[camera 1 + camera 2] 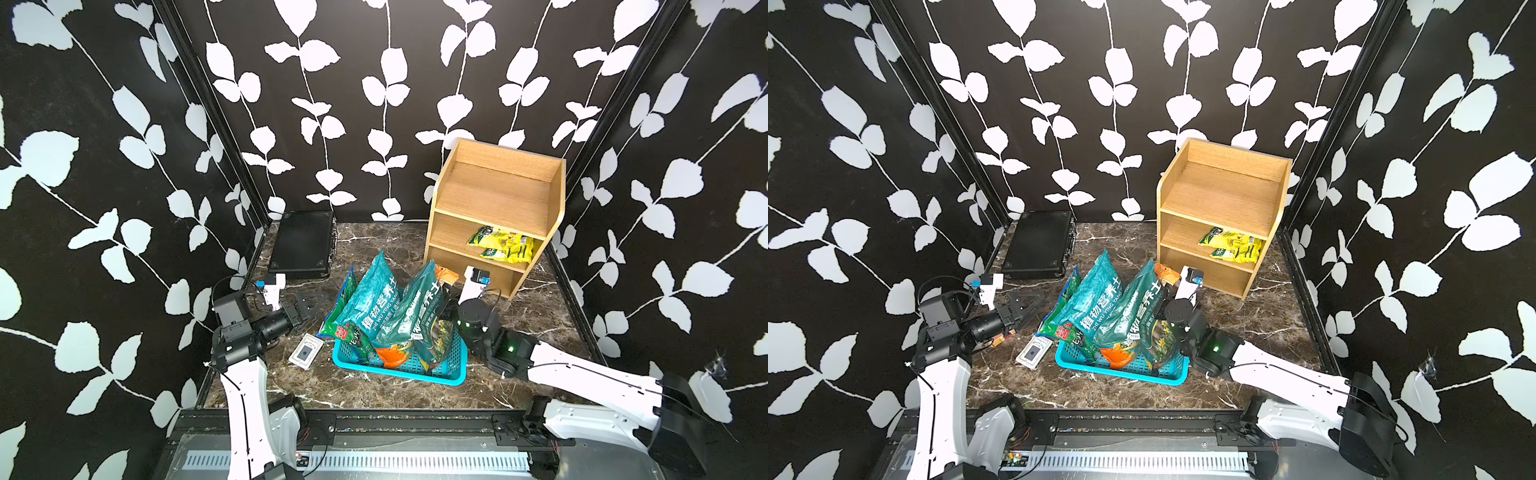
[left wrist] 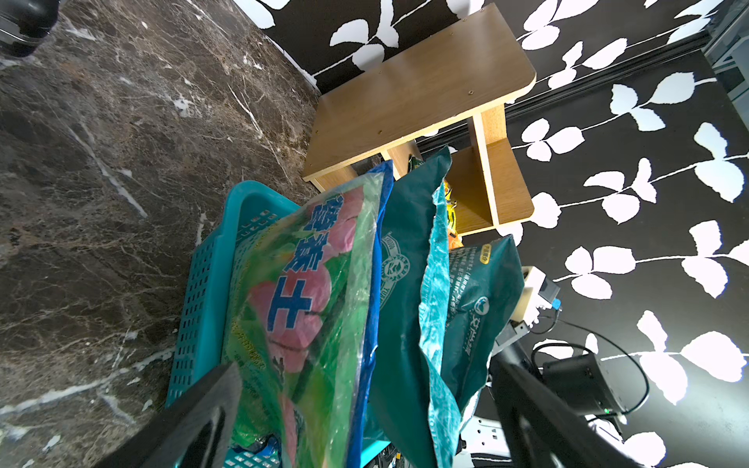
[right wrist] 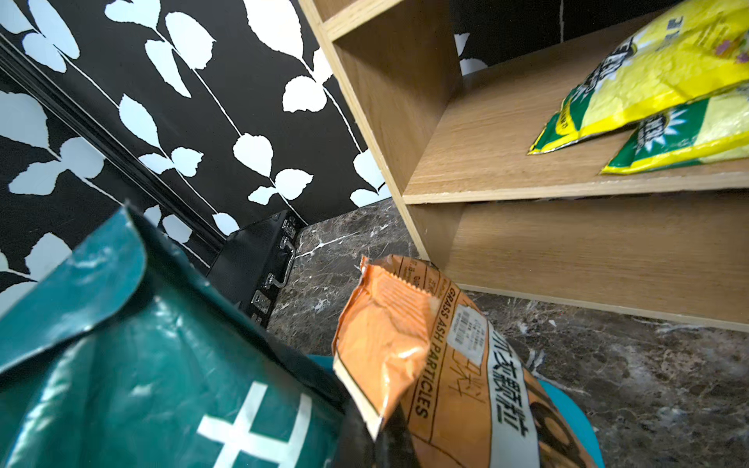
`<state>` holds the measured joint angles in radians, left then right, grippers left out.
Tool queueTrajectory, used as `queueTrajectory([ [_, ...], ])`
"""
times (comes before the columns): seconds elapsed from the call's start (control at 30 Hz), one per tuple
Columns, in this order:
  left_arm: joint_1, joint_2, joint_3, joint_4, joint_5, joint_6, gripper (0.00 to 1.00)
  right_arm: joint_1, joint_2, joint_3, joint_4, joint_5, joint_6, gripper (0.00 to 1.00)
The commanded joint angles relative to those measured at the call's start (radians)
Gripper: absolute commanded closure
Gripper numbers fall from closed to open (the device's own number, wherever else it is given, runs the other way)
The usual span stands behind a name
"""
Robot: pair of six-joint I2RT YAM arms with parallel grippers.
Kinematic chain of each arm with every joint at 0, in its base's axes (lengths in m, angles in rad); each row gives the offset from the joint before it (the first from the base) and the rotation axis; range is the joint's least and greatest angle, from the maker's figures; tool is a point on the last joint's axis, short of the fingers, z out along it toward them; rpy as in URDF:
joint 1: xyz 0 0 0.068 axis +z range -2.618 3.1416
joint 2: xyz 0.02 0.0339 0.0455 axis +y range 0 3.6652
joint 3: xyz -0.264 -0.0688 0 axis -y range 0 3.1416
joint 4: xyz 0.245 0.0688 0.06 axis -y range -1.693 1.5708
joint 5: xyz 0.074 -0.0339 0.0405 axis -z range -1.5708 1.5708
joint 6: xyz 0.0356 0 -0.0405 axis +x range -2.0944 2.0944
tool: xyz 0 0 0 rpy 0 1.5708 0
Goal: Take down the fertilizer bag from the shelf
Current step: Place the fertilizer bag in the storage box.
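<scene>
You have the dark marble table filling the middle of both top views. The shelf stands at the upper right of it, against the back wall. A black case lies flat in the upper left corner.

The blue basket sits at centre, with tall teal bags standing in it. Two yellow bags lie overlapping on the shelf's middle tier, towards its right end. An orange bag is off the shelf. It stands upright at the basket's far edge, just right of the teal bags.

A small white packet lies flat at the lower left of the basket.

Your left gripper is left of the basket with its fingers spread wide and nothing between them. Your right gripper is closed tight. It pinches the orange bag.
</scene>
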<state>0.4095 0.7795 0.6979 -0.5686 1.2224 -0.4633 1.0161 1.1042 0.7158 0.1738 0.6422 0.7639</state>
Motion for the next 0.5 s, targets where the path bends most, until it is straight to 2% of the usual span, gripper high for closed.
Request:
queueTrajectory([
  [0.0, 0.005, -0.004, -0.012, 0.021, 0.020, 0.004, 0.01, 0.047, 0.005, -0.016, 0.072, -0.015, -0.012, 0.82],
  [0.07, 0.004, -0.006, -0.013, 0.021, 0.020, 0.004, 0.01, 0.051, -0.031, -0.016, 0.029, -0.005, -0.029, 0.66],
  [0.17, 0.005, -0.005, -0.013, 0.021, 0.020, 0.004, 0.01, 0.052, -0.129, -0.047, -0.024, 0.011, -0.043, 0.51],
  [0.47, 0.005, -0.008, -0.012, 0.021, 0.017, 0.005, 0.01, 0.051, -0.428, -0.143, -0.262, 0.102, -0.078, 0.29],
])
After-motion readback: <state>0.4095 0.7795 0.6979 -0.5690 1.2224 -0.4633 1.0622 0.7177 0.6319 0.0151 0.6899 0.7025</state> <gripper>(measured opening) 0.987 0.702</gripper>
